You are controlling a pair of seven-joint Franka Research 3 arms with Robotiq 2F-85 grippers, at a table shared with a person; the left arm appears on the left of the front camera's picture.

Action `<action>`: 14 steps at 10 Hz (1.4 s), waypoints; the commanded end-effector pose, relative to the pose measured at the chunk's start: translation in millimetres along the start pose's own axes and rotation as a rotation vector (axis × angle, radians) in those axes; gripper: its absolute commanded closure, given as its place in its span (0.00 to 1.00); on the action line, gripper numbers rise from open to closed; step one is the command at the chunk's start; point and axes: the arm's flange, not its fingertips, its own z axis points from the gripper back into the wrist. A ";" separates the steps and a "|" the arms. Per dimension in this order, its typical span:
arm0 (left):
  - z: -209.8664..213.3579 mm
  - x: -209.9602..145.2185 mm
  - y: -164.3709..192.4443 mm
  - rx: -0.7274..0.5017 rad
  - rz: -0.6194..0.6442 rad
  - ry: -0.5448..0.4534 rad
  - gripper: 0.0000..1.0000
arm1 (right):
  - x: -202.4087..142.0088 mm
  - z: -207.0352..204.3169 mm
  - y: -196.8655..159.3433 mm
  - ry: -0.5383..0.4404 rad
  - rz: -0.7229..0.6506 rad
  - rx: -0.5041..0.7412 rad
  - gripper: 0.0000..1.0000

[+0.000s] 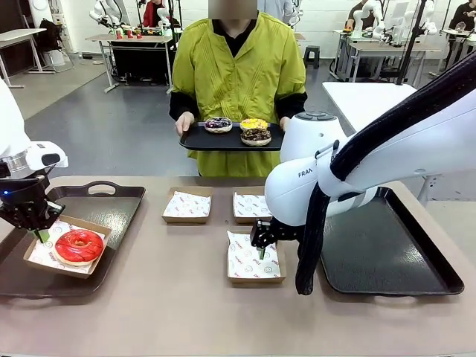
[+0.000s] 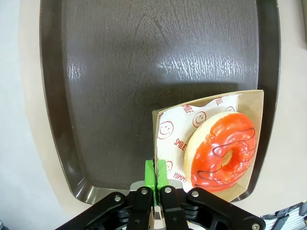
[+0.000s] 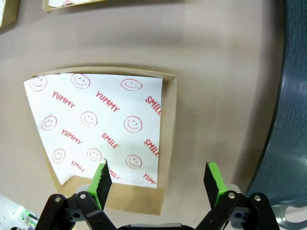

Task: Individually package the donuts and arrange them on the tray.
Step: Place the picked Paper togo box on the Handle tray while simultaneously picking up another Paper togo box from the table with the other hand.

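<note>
The left pincer [image 2: 156, 167] was pressed together on the near rim of a paper-lined carton [image 2: 257, 124]. The carton held the red-glazed donut [image 2: 223, 151] and sat at the near corner of the left-hand tray [image 2: 110, 72], so the donut lay just beside the pads. The right pincer [image 3: 157, 170] hung spread over an empty carton [image 3: 169, 124] in the middle of the table. One finger was above the liner [image 3: 96, 124] and the other above bare tabletop, with the carton's side wall running between them. Closing there would probably pinch that wall, and the right arm was plainly the nearer one to it. The liner was printed in red with "YUMMY", "SMILE" and smiley faces, and the right arm's shell read "FRAN" [image 1: 306, 173]. The sprinkled donut [image 1: 218, 124], yellow donut [image 1: 253, 124] and chocolate donut [image 1: 256, 136] lay well apart from both pincers, on a black tray [image 1: 195, 137] the person held at the far side.
</note>
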 end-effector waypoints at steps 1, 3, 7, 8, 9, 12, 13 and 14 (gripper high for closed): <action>-5.7 5.5 -0.5 -0.004 -0.004 -0.012 0.99 | 9.3 -11.7 7.4 -0.019 -0.045 -0.033 0.00; -10.5 8.3 -2.6 -0.013 -0.019 -0.007 0.99 | 12.5 -16.7 6.3 -0.010 -0.056 -0.030 0.00; -15.3 10.9 -5.1 -0.021 -0.036 -0.009 0.99 | 14.2 -18.8 6.0 -0.002 -0.062 -0.034 0.00; -15.6 10.8 -5.5 -0.025 -0.045 -0.007 0.43 | 14.0 -19.2 5.7 -0.007 -0.051 -0.031 0.43; -15.7 10.3 -5.3 -0.026 -0.048 -0.006 0.43 | 13.8 -19.5 5.8 -0.004 -0.049 -0.030 0.58; -14.3 9.5 -4.6 -0.032 -0.050 -0.008 0.00 | 14.4 -16.4 6.9 -0.020 -0.062 -0.030 1.00; -14.4 9.5 -4.7 -0.036 -0.051 -0.008 0.00 | 14.1 -15.0 7.3 -0.024 -0.065 -0.032 0.86; -14.6 9.6 -4.7 -0.040 -0.051 -0.005 0.00 | 14.1 -14.8 7.9 -0.025 -0.066 -0.033 0.96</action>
